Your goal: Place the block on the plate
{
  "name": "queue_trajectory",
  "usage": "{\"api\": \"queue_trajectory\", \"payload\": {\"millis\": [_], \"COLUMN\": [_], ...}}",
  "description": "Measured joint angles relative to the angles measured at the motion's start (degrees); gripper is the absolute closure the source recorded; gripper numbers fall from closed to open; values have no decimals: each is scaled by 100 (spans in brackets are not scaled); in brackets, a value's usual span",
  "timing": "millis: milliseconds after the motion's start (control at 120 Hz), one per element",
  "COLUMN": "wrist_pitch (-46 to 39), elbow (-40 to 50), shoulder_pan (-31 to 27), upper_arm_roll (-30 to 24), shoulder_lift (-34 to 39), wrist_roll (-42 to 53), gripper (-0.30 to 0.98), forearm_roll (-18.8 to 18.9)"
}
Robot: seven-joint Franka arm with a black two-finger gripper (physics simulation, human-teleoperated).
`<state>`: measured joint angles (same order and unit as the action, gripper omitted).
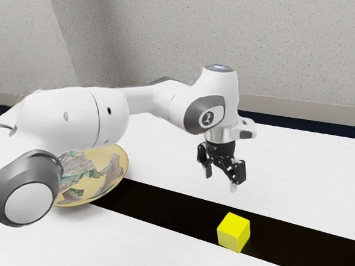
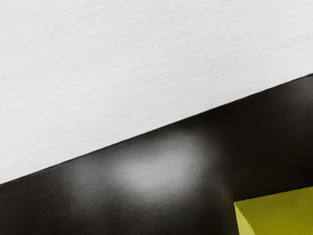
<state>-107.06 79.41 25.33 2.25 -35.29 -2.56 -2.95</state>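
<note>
1. Speckled grey wall [image 1: 250, 32] rises well beyond the yellow block [image 1: 233, 233], with a paler baseboard [image 1: 333, 110] along its foot. The white table [image 1: 148, 249] spreads around the block, crossed by a black strip [image 1: 170, 209] on which the block sits, close to one long edge.

2. From where I stand, the block lies below the black gripper [image 1: 221, 181] and a little to the near side of it, not between the fingers [image 1: 233, 186]. A clear gap of air separates block and fingertips. The wrist view catches a corner of the block on the strip, beside a pale, soft glow [image 2: 156, 169].

3. Both fingers stand spread, with a good space between them. They point down over the block's far side, holding nothing and touching nothing.

4. Counting up, I see one block, one plate [image 1: 95, 187], one strip, and one white-and-grey arm [image 1: 74, 115] carrying one gripper with two fingers. That plate, yellow with a patterned face, is well apart from the block, toward the exterior view's left, and partly hidden by the arm.
</note>
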Motion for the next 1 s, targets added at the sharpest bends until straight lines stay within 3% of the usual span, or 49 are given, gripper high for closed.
{"api": "queue_trajectory", "payload": {"millis": [200,667,1000], "wrist_pitch": [-481,-735,-713], "elbow": [-720,-705,-388], "shoulder_pan": [527,238,370], "upper_arm_roll": [-16,-102,-77], "shoulder_lift": [-857,-863,-879], "wrist_roll": [-524,-1328,-1568], "gripper": [0,0,0], "forearm_roll": [-102,-321,-327]}}
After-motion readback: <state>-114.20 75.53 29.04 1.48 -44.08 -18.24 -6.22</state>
